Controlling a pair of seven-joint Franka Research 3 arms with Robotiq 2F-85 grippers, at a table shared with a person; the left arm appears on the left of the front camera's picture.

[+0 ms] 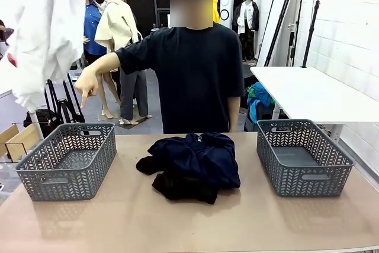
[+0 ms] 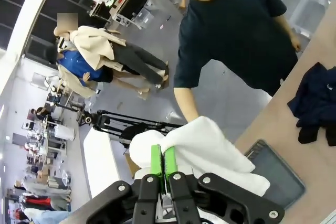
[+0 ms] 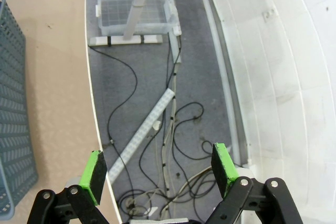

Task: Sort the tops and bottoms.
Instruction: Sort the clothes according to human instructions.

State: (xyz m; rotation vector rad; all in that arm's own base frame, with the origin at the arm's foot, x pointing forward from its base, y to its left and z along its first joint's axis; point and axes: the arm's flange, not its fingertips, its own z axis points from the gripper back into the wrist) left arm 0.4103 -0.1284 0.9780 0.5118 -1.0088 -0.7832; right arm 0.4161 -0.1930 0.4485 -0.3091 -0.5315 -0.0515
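White top: A bunched white top (image 1: 50,34) hangs high above the left basket (image 1: 68,161), set toward that basket's outer side, with its lowest folds well clear of the rim.
Left claw: The left gripper (image 2: 164,149) is clenched on the top, its green pads pressed together over a fold. How much cloth lies between them is hard to judge from the wrist view.
Right claw: The right gripper (image 3: 158,161) has its jaws spread wide and carries nothing. It sits far from the left basket, past the right basket (image 1: 302,158), over the table (image 1: 177,223) edge and the floor cables (image 3: 173,129).
Person: The person's hand (image 1: 87,87) points 1 finger down at the left basket from its far side.
Bottoms: The bottoms (image 1: 192,167) lie in 1 dark navy-and-black heap on the table just beside the left basket, between it and the right basket.
Risk 1: Let go from here, the top could drape over the left basket's outer rim or slide to the floor, since it hangs off-centre.
Risk 2: A thin pinch may give way early under the cloth's own weight.
Risk 3: A straight descent to the left basket passes near the pointing hand, so contact is possible.
Risk 4: A trailing sleeve could snag the left basket's wall and drag it.
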